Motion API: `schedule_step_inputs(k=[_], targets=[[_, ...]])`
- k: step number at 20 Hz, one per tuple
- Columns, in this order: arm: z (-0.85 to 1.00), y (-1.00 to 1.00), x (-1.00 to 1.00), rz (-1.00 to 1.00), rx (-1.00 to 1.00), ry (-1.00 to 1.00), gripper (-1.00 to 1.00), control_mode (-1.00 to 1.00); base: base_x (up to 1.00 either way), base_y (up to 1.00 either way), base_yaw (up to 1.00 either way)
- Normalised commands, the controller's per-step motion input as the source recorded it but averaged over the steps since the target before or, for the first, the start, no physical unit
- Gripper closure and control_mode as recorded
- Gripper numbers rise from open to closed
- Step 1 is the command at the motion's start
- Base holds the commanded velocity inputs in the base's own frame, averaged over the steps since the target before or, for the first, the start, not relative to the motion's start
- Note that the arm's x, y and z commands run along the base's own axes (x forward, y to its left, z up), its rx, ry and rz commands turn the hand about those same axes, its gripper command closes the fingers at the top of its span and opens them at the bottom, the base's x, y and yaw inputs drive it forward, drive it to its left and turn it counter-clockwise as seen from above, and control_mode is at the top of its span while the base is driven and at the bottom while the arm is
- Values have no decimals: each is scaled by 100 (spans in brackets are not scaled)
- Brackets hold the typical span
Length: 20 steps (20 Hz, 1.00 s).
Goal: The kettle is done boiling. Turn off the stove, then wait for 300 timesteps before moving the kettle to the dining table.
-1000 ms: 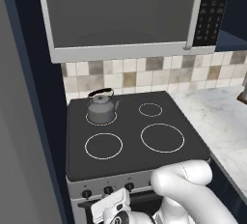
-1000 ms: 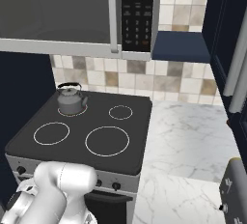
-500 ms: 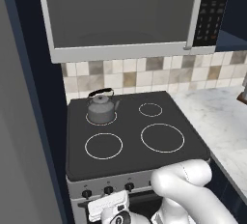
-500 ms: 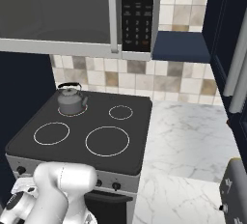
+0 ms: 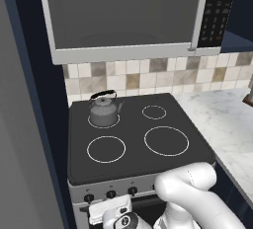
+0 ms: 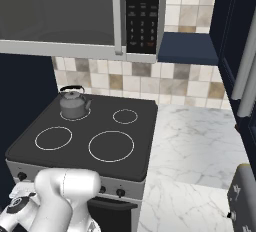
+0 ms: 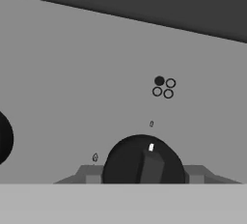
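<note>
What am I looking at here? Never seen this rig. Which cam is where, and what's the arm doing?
A rendered kitchen with a white robot arm on a driving base. Two cameras ride on the base, behind the arm to its left and right; both look over the stove. The kettle sits on the back left burner, with marble counter to the right. The third camera is on the hand, close to the silver front panel: the tool is just in front of a black knob. The burner diagram above marks the back left ring.

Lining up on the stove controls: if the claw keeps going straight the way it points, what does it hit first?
The black knob on the stove front panel, dead ahead between the claw tips. It looks very close, perhaps already touching; depth is unclear.
</note>
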Motion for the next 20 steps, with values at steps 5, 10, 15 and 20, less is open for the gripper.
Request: schedule_step_inputs(k=[5,10,15,20], targets=[[-21,-5,-1,0,33,8,-100,-100,0,0,0],[-9,0,-6,0,24,2,-100,-100,0,0,0],[-1,-7,-42,0,22,-2,-100,-100,0,0,0],[0,0,-26,0,7,-4,-100,-100,0,0,0]])
